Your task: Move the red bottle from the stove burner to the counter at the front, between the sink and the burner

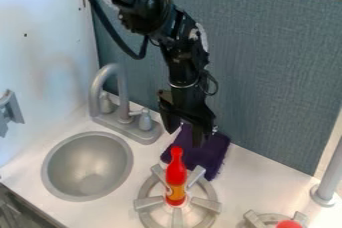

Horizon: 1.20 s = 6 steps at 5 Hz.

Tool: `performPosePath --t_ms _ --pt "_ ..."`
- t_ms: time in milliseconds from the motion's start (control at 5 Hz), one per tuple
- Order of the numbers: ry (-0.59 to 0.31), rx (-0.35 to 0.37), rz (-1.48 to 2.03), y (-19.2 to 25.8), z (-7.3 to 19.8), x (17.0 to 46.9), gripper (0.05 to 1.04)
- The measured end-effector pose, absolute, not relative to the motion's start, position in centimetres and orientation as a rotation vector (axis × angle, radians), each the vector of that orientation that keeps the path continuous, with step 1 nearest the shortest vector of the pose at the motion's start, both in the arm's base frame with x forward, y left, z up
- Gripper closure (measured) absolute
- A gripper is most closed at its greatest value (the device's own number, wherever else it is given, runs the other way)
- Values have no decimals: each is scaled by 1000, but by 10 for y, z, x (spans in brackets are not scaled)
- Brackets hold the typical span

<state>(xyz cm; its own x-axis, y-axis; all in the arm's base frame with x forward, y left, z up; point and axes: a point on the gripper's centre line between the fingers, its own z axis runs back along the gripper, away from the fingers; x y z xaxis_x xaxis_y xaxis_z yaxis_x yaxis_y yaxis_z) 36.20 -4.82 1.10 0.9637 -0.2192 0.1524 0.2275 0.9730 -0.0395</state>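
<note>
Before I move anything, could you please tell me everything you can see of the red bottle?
The red bottle stands upright, with a rounded body, a slim neck, a slightly wider top and an orange-yellow patch low on its side. It looks like smooth plastic. It is at the middle of the gray burner grate, whose prongs surround its base. The gripper hangs near its top, apparently not touching.

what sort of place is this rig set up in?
Most likely a toy or mock kitchen. Giveaways: a round grey sink with a faucet behind it, and a stove-style burner with a red bottle standing on it.
</note>
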Motion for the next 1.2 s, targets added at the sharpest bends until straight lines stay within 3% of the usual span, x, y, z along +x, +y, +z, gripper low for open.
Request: performPosePath --t_ms 400,1200 --pt "-106 -64 -228 -48 -7 354 83" --pt "-22 -51 -198 -44 -14 336 83"
